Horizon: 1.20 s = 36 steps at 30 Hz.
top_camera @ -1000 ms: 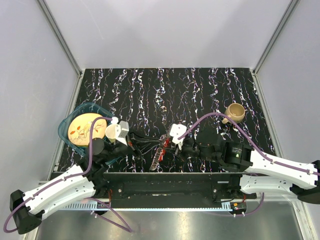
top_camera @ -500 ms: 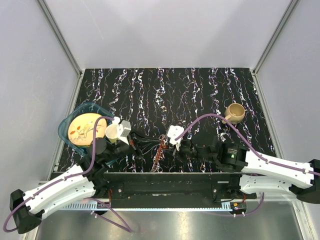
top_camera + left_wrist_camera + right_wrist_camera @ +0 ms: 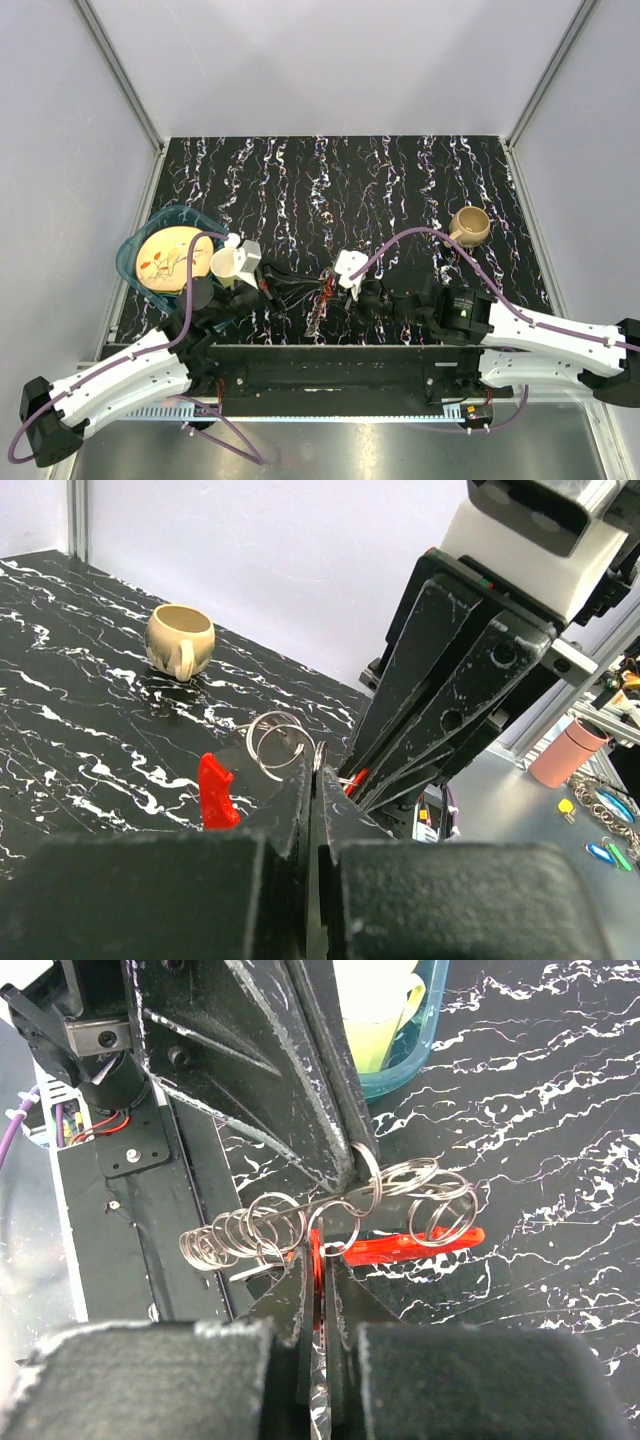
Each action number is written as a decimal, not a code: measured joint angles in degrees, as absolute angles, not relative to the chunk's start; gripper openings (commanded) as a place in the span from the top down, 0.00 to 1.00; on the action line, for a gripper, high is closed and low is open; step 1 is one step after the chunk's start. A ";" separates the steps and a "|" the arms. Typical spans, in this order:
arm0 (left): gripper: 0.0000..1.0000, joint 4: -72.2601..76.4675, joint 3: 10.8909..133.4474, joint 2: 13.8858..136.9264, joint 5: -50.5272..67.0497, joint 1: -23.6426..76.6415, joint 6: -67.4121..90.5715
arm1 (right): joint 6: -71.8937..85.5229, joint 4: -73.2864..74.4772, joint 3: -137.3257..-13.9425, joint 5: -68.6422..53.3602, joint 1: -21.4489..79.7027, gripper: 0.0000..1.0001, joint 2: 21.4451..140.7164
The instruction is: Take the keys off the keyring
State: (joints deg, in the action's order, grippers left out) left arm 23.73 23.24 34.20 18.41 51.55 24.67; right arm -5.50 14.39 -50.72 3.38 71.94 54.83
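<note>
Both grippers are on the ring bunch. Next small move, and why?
Probably ease the right gripper back slightly toward its base while the left gripper holds. The left is shut on a loop of the keyring, and the right appears shut on the end of the red key. The loops between look bunched, so a small pull should tension them and start the key sliding.
</note>
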 measured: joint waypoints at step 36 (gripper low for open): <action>1.00 24.34 26.37 42.57 26.46 50.61 25.15 | -22.37 29.76 -62.59 13.13 72.27 0.83 57.82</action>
State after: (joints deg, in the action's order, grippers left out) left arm 24.34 26.37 42.57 26.46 50.61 25.15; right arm -22.37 29.76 -62.59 13.13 72.27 57.82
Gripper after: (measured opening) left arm 0.005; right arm 0.174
